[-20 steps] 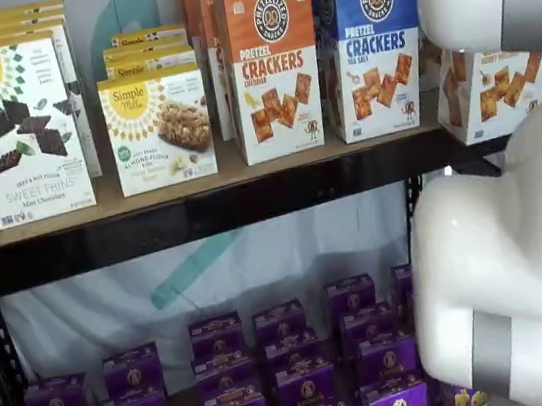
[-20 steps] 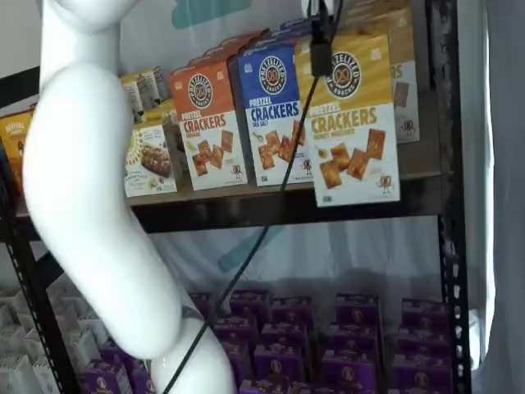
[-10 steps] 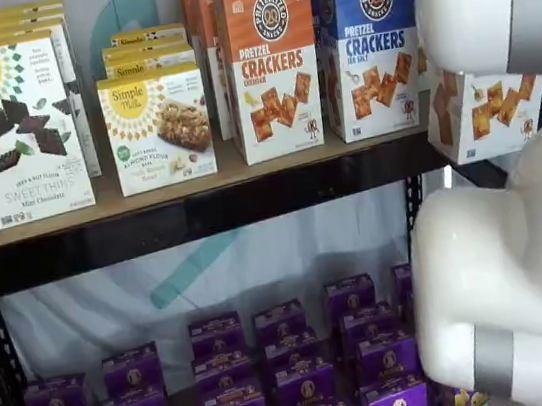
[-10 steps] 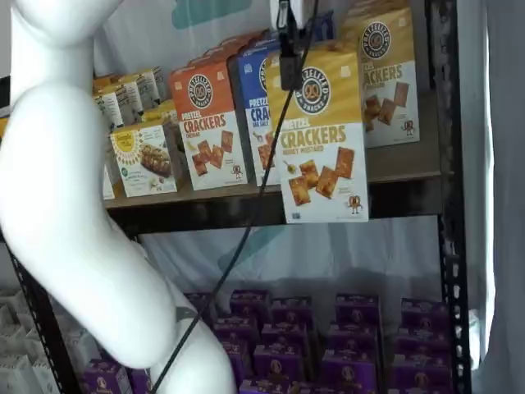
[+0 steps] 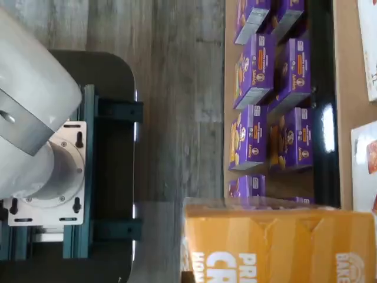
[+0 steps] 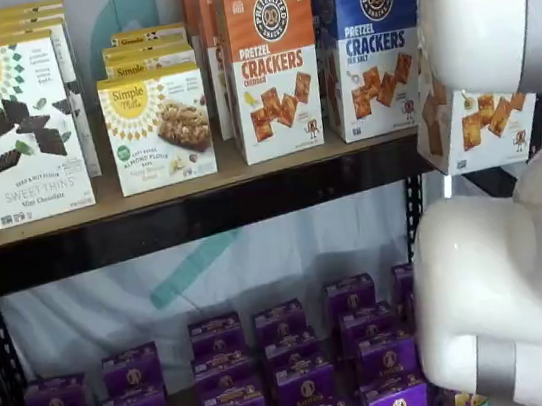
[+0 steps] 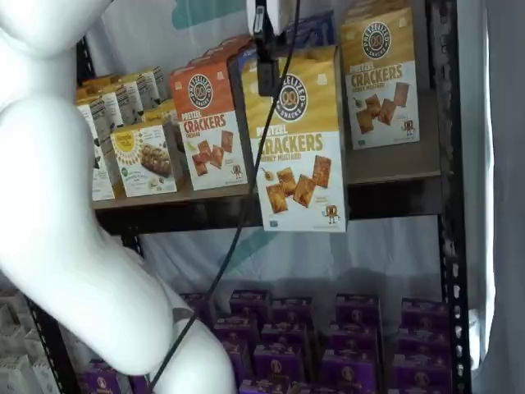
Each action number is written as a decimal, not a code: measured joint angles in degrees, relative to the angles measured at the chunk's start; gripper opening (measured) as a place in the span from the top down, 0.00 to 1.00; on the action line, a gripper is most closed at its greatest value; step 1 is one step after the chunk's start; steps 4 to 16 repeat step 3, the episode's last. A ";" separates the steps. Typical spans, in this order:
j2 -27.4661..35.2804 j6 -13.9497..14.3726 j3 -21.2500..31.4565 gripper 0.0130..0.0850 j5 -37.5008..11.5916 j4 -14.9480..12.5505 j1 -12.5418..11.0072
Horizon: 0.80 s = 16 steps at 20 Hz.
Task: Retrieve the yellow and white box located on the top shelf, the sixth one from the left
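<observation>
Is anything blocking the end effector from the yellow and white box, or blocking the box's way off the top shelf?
Nothing visible. The end effector is closed on the yellow and white box, which hangs in front of the top shelf, past its front rail, touching no other box.

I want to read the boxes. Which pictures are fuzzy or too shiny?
Wrist view: the yellow and white box is close and fuzzy; glare streaks the black rail above the purple boxes. In both shelf views, the white arm looms big, and daylight glows at the right edge.
</observation>
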 joint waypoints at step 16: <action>-0.64 0.68 0.49 0.39 0.04 -0.01 0.68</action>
